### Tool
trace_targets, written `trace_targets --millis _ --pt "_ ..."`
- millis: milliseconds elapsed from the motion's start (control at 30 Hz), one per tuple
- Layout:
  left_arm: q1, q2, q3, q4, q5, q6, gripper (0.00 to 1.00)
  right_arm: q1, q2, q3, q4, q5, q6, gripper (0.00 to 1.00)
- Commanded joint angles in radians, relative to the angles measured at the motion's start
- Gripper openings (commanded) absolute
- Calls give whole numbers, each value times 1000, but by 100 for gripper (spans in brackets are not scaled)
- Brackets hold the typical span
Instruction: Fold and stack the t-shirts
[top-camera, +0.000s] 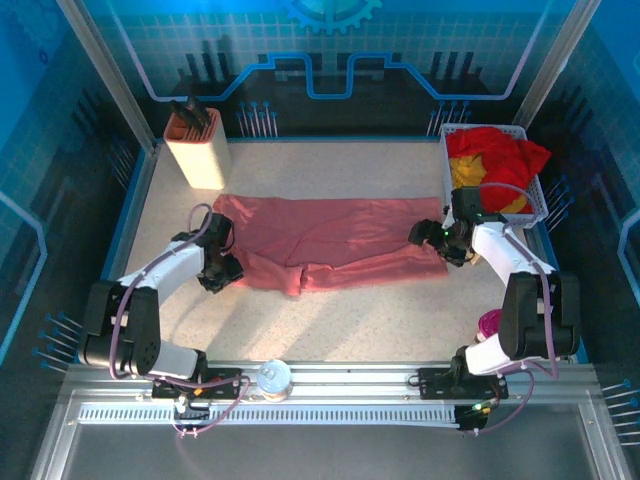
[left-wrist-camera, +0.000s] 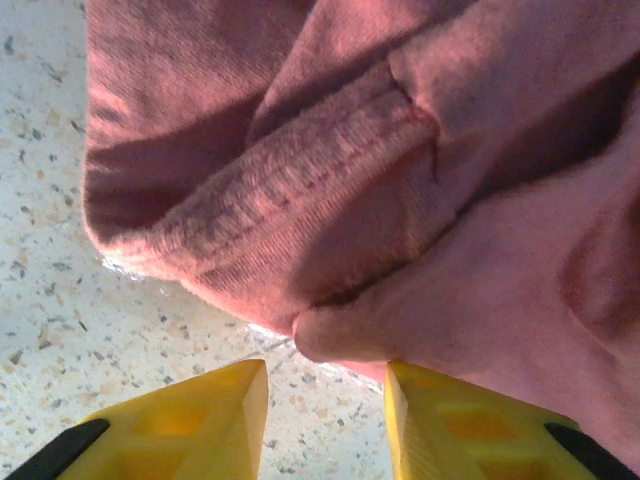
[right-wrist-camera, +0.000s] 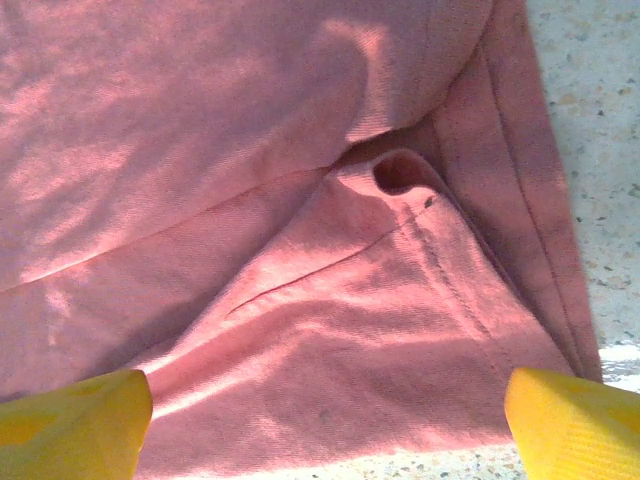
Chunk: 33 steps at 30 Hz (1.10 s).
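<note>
A large salmon-pink t-shirt lies flattened across the middle of the table, folded over along its near edge. My left gripper sits low at its left end. In the left wrist view a ribbed hem and a rounded fold of the pink t-shirt lie just past the left gripper, with bare table in the gap between the yellow fingers. My right gripper hovers at the right end. The right gripper stands wide open over a seamed corner of the cloth. A red t-shirt and a yellow one are bunched in the basket.
The white mesh basket stands at the back right. A beige holder with dark tools is at the back left. A clear round object rests on the front rail, and something pink is by the right arm's base.
</note>
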Motion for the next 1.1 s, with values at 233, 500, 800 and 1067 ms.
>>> trace_targets --millis 233,500,800,1067 --pt "12 33 16 97 -57 41 33 -16 14 -12 21 -48 1 91" --pt "12 60 35 103 -57 48 23 -18 17 -25 26 -57 6 89" --pt "10 57 36 82 -55 45 2 -34 17 -14 -3 -4 19 89" --pt "10 -15 77 -15 -54 69 0 -59 42 34 -7 57 46 69"
